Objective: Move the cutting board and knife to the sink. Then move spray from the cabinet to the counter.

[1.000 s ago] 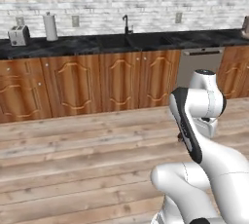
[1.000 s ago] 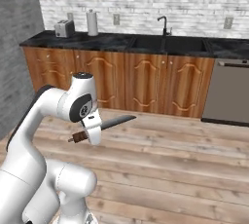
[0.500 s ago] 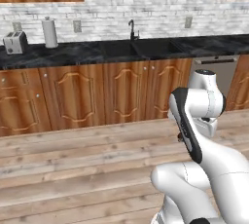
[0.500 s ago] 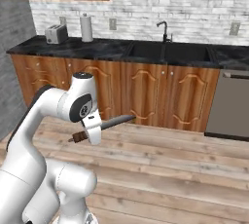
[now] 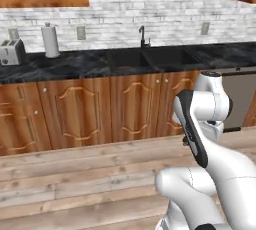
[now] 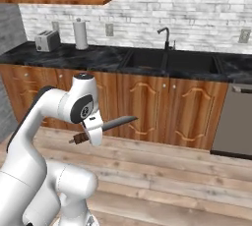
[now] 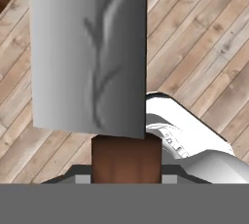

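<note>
Pincer [image 6: 90,132] holds knife [image 6: 115,122] level, blade toward the cupboards [image 6: 162,109].

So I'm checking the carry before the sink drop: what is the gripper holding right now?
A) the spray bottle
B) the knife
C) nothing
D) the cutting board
B: in the right base view the gripper is closed on the knife at its reddish-brown handle, with the blade sticking out toward the cupboards.

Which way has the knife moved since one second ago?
Yes: toward the sink, whose counter now looks nearer. The knife itself sits unchanged in the gripper.
</note>
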{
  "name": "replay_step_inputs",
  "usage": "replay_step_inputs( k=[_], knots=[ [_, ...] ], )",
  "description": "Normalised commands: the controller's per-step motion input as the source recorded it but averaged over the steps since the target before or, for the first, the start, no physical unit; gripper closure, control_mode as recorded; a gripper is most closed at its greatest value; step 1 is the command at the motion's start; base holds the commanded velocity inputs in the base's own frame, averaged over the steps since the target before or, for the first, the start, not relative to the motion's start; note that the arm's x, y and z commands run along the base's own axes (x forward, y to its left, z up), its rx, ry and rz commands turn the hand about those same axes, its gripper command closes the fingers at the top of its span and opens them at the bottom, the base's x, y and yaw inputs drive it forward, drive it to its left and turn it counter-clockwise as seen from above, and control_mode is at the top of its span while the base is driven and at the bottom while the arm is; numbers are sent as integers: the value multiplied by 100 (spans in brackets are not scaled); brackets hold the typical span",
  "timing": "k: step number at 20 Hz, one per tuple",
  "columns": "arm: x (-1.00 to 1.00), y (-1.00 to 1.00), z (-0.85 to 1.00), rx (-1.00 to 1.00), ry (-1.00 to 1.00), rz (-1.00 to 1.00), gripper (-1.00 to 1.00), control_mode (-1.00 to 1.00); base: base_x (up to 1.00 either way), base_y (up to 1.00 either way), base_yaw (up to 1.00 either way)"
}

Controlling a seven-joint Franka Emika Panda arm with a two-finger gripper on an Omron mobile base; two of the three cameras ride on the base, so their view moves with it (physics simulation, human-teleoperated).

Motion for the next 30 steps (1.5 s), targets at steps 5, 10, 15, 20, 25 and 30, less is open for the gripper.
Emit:
replay_step_inputs(
  k=[5,10,15,20,25,30],
  knots=[
    [0,0,0,0,0,0,100,100,79,-17,6],
    [0,0,0,0,0,0,100,100,80,-20,8],
    [0,0,0,0,0,0,100,100,78,-24,8],
    [0,0,0,0,0,0,100,100,69,-34,5],
    [0,0,0,0,0,0,100,100,67,-37,4],
    [0,0,0,0,0,0,100,100,65,-37,1]
  ],
)
